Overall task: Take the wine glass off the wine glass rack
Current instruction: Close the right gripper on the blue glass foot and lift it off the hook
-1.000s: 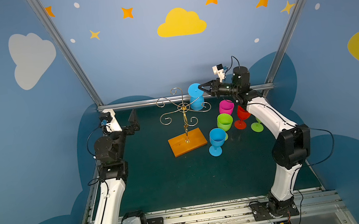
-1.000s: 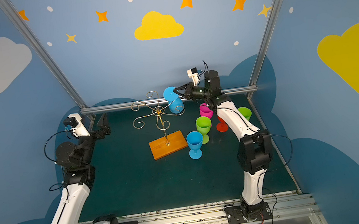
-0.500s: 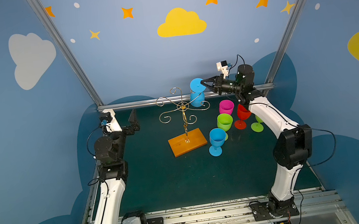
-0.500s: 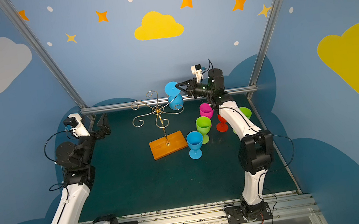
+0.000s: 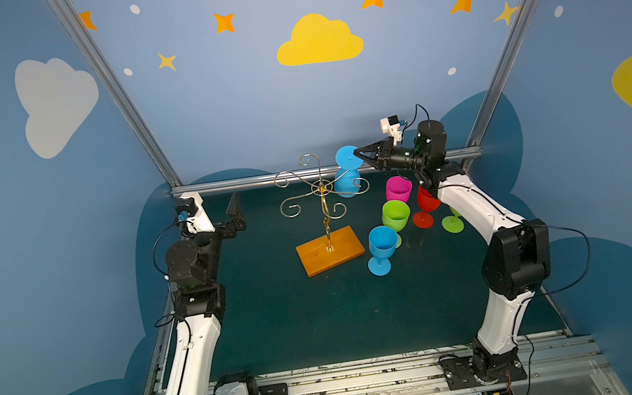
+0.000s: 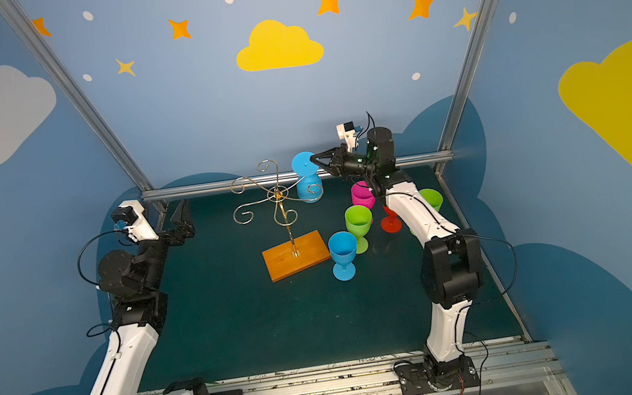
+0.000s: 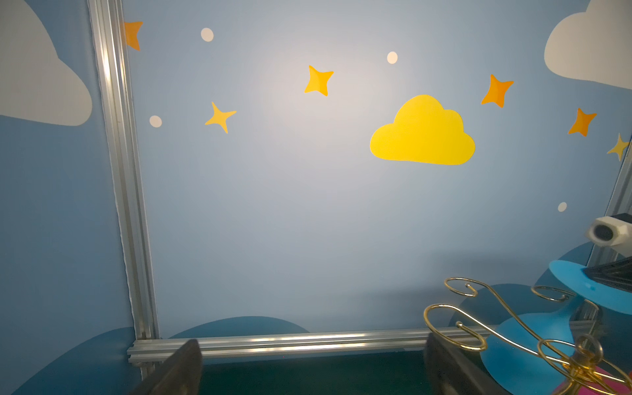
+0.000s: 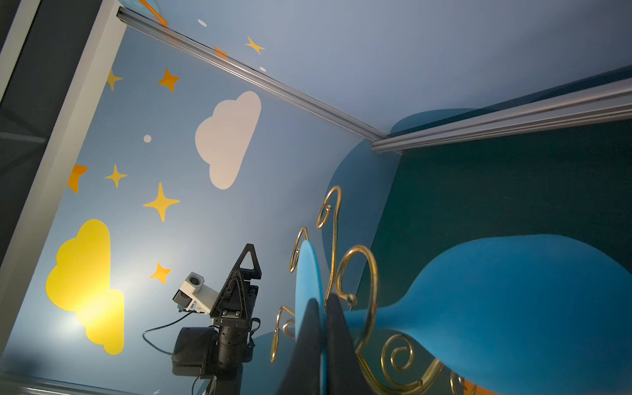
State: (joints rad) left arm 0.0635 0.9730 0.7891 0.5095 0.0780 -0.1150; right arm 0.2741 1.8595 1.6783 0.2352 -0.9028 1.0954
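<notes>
As right fingers (image 8: 306,352) clamp wine glass (image 5: 344,181), newly tilted

Wine glass (image 5: 346,181), sky blue throughout, foot at the tips of the black right gripper (image 5: 357,153); wine glass rack (image 5: 321,186) just beside that gripper, gold wire on an orange-brown wooden base (image 5: 341,251). Lower than the gripper, on the dark green mat (image 5: 281,321): magenta goblet (image 5: 398,188), red goblet (image 5: 427,202), lime-green goblet (image 5: 395,214), second lime-green goblet (image 5: 453,224) partly behind the white-and-black right arm (image 5: 470,202), and, farthest off, sky-blue goblet (image 5: 383,244). Walls (image 5: 230,105) behind the gripper pale blue, patterned with yellow and white clouds, orange and yellow four-point stars, white dots, dark blue cloud shapes.
</notes>
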